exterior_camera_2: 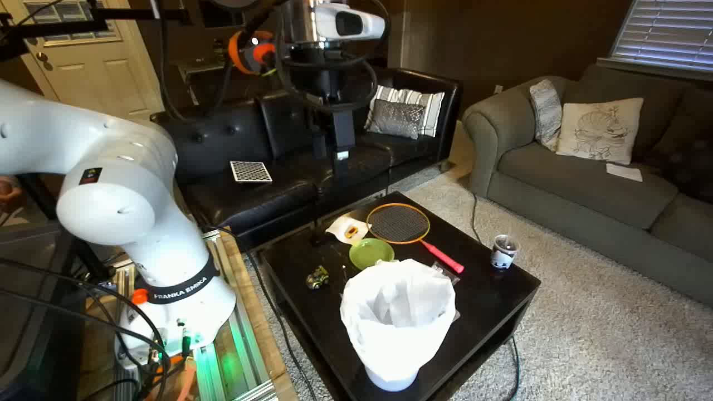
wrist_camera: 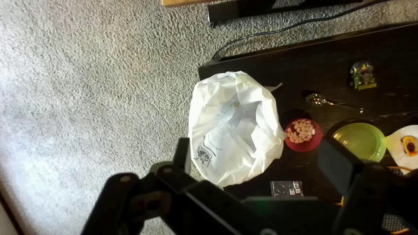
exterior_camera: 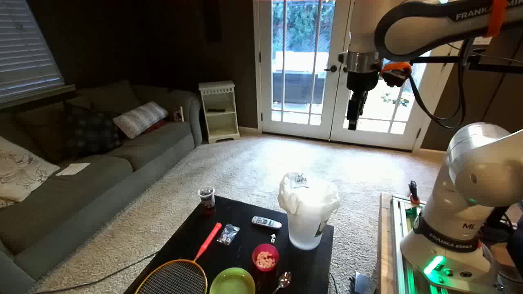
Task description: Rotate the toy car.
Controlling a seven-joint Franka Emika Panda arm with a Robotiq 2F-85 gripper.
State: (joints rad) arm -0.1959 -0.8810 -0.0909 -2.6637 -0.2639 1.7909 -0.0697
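Our gripper (wrist_camera: 259, 158) hangs high, well apart from the green plate (wrist_camera: 357, 142), its jaws spread wide and holding nothing. Just beside the plate, on white paper (wrist_camera: 396, 145), lies what looks like a yellow toy car (wrist_camera: 409, 146); a green toy (wrist_camera: 363, 76) near the plate may be meant instead. We'd best descend vertically, straddle the car's sides, grip softly, then twist slowly, clear of the plate.

Around the plate (wrist_camera: 361, 140) on the table (wrist_camera: 401, 71)
Left of it in wrist view, bowl (wrist_camera: 304, 147), then bin (wrist_camera: 267, 114); right of it, toy car (wrist_camera: 409, 146) on sheet (wrist_camera: 399, 154).
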